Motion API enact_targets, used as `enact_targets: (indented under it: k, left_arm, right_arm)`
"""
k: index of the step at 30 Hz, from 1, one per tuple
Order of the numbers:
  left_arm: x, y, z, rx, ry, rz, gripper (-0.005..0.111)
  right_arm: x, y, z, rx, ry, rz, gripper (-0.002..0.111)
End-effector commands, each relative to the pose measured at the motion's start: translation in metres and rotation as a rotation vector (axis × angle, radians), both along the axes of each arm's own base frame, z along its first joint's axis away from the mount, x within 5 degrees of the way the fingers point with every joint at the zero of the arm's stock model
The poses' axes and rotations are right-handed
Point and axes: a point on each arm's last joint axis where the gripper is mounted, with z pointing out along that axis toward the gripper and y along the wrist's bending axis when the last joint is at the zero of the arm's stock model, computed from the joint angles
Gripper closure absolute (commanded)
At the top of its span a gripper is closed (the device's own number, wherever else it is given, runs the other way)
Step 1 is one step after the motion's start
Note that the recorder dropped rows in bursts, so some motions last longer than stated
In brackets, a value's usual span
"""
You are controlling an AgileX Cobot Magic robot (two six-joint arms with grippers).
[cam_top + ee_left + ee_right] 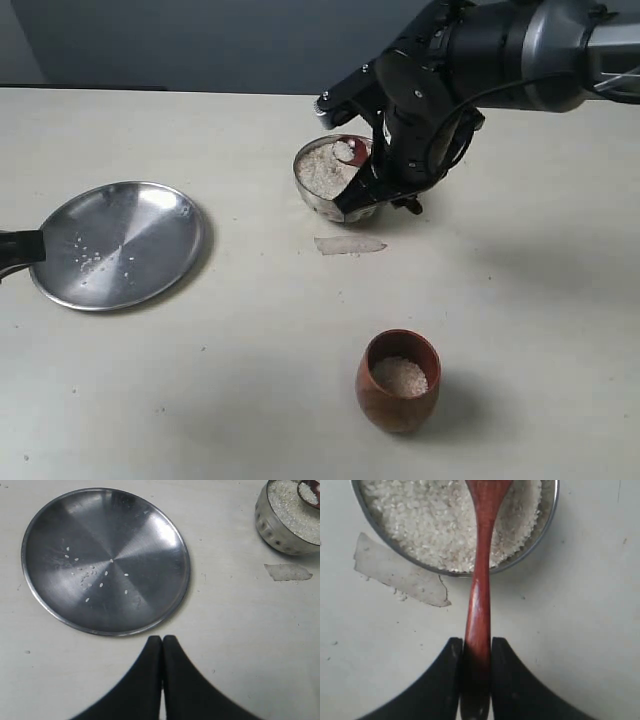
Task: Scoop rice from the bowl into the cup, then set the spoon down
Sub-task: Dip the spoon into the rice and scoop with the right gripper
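Step in hand is scooping: small reddish-brown wooden cup (398,400), part-filled, stands nearest, well apart from shiny round steel bowl (275,532) of white uncooked rice (420,520) beyond, where right gripper (476,650), clamped on dark reddish-brown wooden spoon (479,595), dips it in; next move likely needs a level lift toward cup.

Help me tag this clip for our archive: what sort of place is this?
Probably a robot test bench, not a real kitchen: a bare pale table, a plain dark wall behind it, and a robot's right gripper holding a wooden spoon in a steel bowl of rice.
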Motion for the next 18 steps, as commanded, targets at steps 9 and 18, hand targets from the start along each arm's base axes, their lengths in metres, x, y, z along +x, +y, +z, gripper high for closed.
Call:
enact_targets:
  k: [9,18]
  left_arm:
    - [0.0008,-0.0008,0.0007,0.003,-0.001,-0.007,0.106]
    - [0.0008,-0.0008,0.0007,0.003,-0.001,-0.007,0.106]
  right_arm:
    - [0.0009,-0.005,0.0063,-0.034,-0.017,0.003,0.109]
    - [-0.002,-0.0027,0.0124,0.024,-0.014,-0.013,0.109]
